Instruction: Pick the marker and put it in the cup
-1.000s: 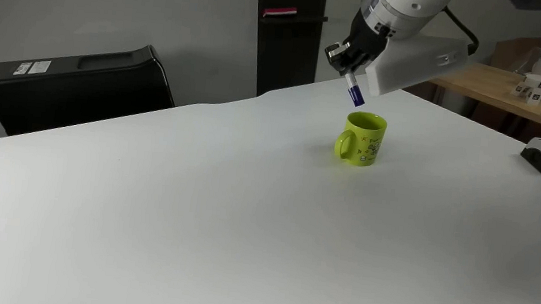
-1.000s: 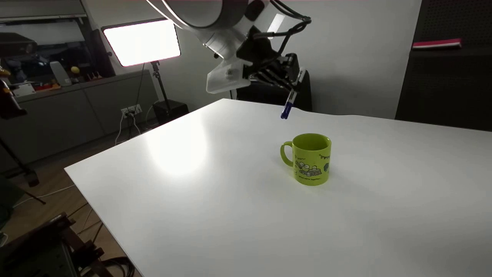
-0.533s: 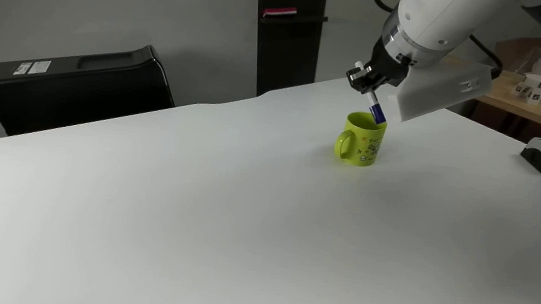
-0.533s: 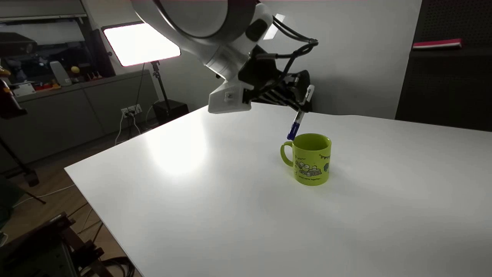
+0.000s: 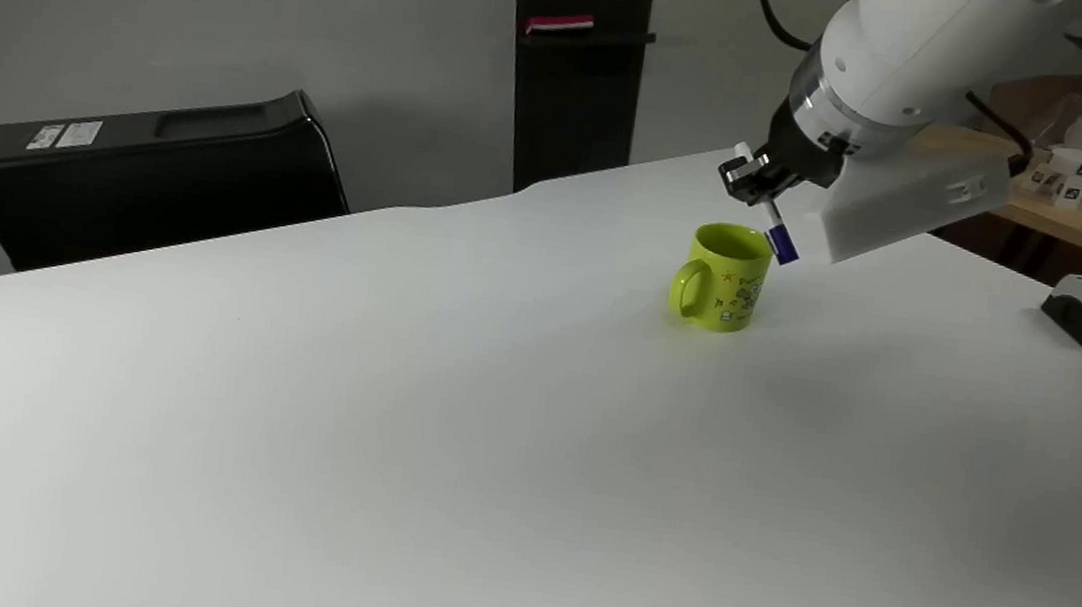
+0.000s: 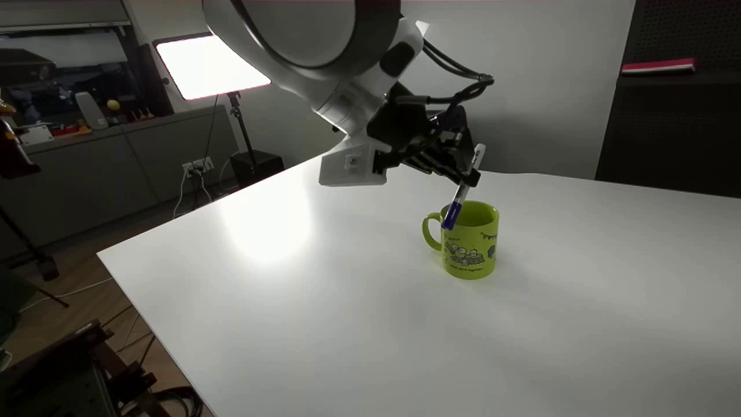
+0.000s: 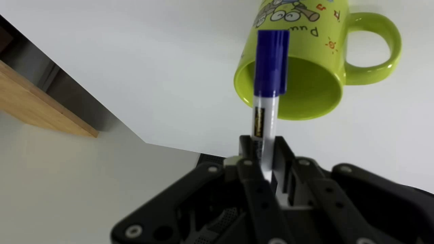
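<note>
White and smooth, the table [image 5: 365,446] spreads across both exterior views. The robot arm [image 5: 919,52], mostly white with a dark wrist, reaches over it. In an exterior view a lit panel [image 6: 214,66] stands on a dark stand [image 6: 246,133] beyond the table's edge, and in an exterior view a black case [image 5: 182,180] sits just past the far edge, its lower part hidden by the table. The dark gripper [image 7: 263,145] hangs tilted above the table. The lime-green cup [image 5: 724,288] stands upright on the table, printed with small drawings, its handle pointing left in both exterior views. Slimmest of all, the marker [image 7: 265,118] is clamped between the gripper's fingers [image 7: 283,154], which press on its white barrel from both sides; it slants, its white end poking out above them and its capped end lowest. In an exterior view the blue-purple cap [image 6: 452,215] overlaps the cup's rim and outer wall on the handle side, and in the wrist view crosses before the mouth; whether it touches the cup I cannot tell.
</note>
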